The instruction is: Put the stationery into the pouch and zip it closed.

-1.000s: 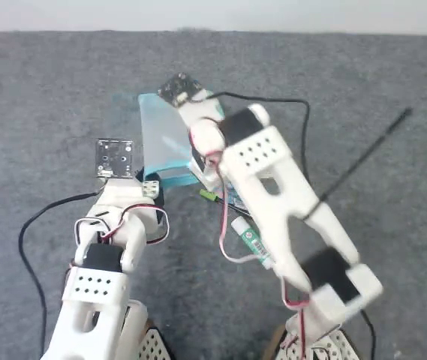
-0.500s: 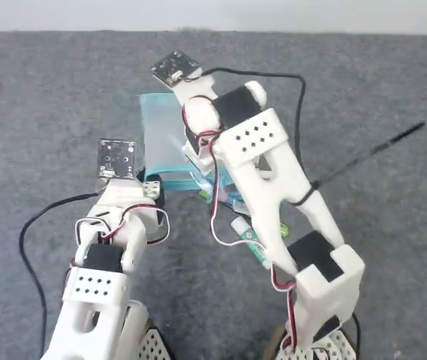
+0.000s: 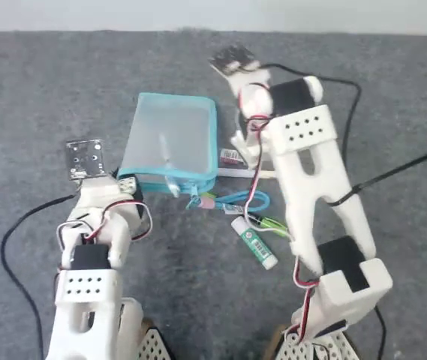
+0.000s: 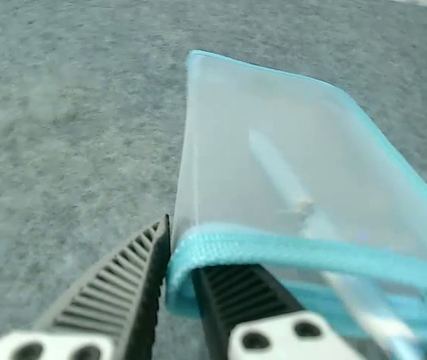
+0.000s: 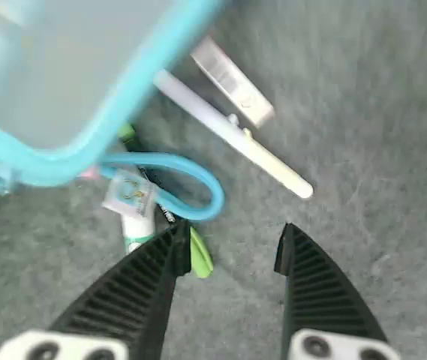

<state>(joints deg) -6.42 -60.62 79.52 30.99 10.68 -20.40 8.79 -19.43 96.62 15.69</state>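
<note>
Stationery lies loose on the grey felt-covered table [image 3: 40, 90], gathered just beside the near right corner of a translucent rectangular pouch with teal zip trim [image 3: 172, 139]. The pouch rests around the middle of the table. A pale pen-like stick [image 4: 277, 166] shows through its wall.

The left gripper [image 4: 179, 255] pinches the teal zip edge at the pouch's near left corner, one ribbed black jaw on each side of the trim. In the high view, this gripper [image 3: 132, 185] sits at the near long edge of the pouch.

The right gripper [image 5: 232, 229] hangs above the loose items with its black jaws spread apart and nothing between them.

Below it lie:
- a small white block-shaped eraser [image 5: 232, 81], just off the pouch's right edge;
- a slim white pen [image 5: 236, 139], touching or almost touching the eraser;
- a light blue loop [image 5: 194, 184], though I cannot tell what it belongs to;
- a white glue stick with a green-printed label [image 3: 254, 241], nearest the arms;
- a lime-green marker [image 3: 272, 223], beside the glue stick and partly under the right arm [image 3: 307, 150].
</note>
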